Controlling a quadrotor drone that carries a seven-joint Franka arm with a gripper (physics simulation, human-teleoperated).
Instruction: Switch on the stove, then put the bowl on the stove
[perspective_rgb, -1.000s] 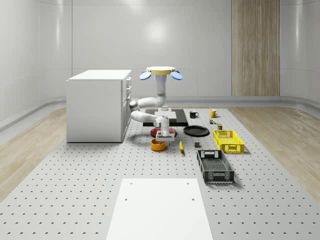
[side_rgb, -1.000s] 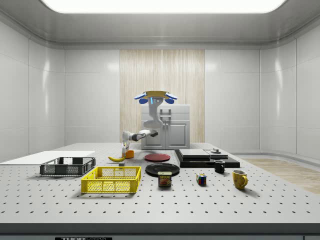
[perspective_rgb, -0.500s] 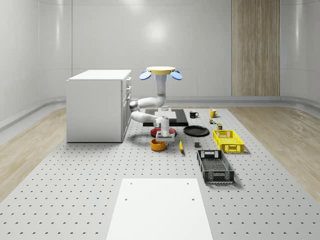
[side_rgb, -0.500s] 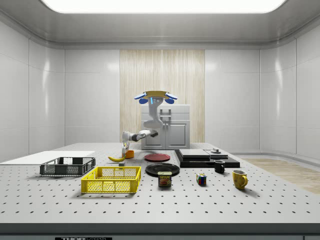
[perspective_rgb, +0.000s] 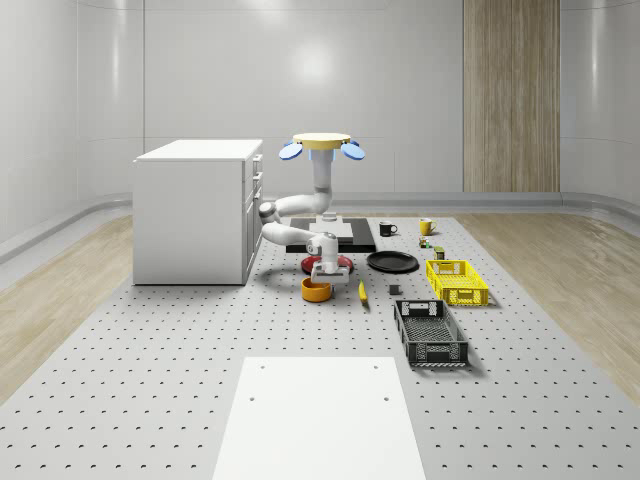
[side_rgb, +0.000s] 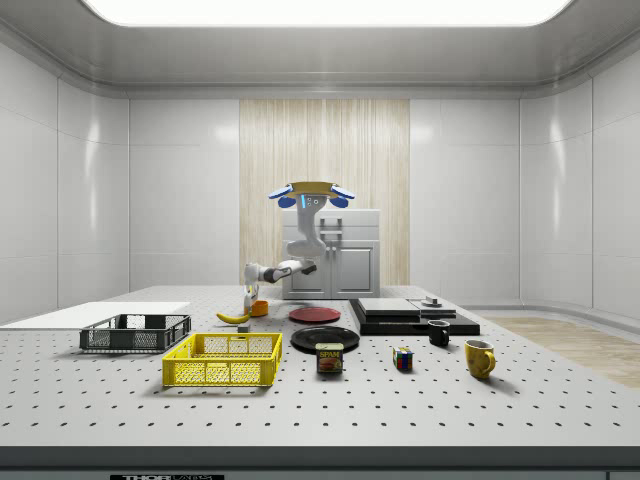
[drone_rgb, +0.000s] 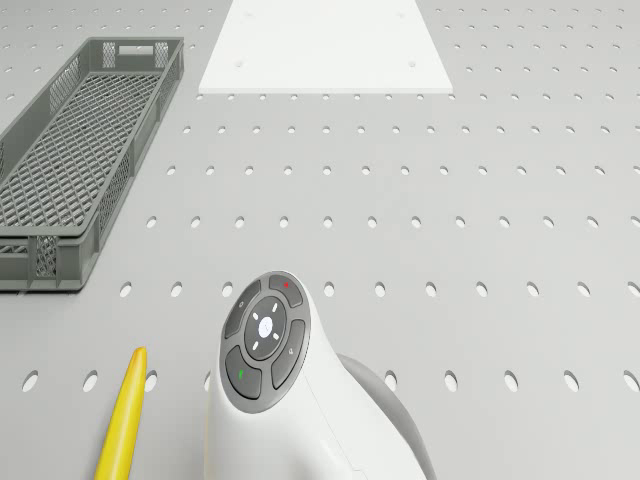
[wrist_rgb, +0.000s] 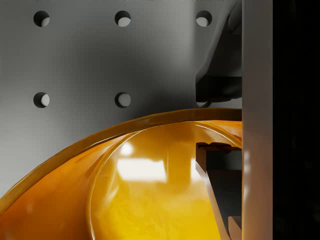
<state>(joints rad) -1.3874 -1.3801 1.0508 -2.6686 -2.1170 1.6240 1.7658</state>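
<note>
**Jaws down at the orange bowl, well short of the stove**

Hovering in the air short of the stove (perspective_rgb: 345, 232), just beside the white cabinet (perspective_rgb: 195, 210): the drone (perspective_rgb: 320, 146). Hanging from it, bending toward the cabinet and then folding down and forward to the table (perspective_rgb: 150, 350): the arm (perspective_rgb: 290, 208). Jaws lowered to the rim of the bowl (perspective_rgb: 316, 290), at its side toward the whole-scene view's right. Cannot tell from the wrist view, close over the glossy orange inside of the bowl (wrist_rgb: 150, 200), whether clenched on that rim or released.

Bowl resting on the table, not on the stove (nearer the whole-scene camera than it, with a red plate (perspective_rgb: 340, 263) lying in between). Just beside the bowl, on the whole-scene view's right, a banana (perspective_rgb: 362, 291). Farther right a black plate (perspective_rgb: 392, 262), a yellow basket (perspective_rgb: 457, 281) and a grey crate (perspective_rgb: 430, 333), all apart from the bowl. Beside the stove a black mug (perspective_rgb: 388, 229) and a yellow mug (perspective_rgb: 425, 226). Nearest the whole-scene camera, flat on the table, a white sheet (perspective_rgb: 315, 410).
</note>
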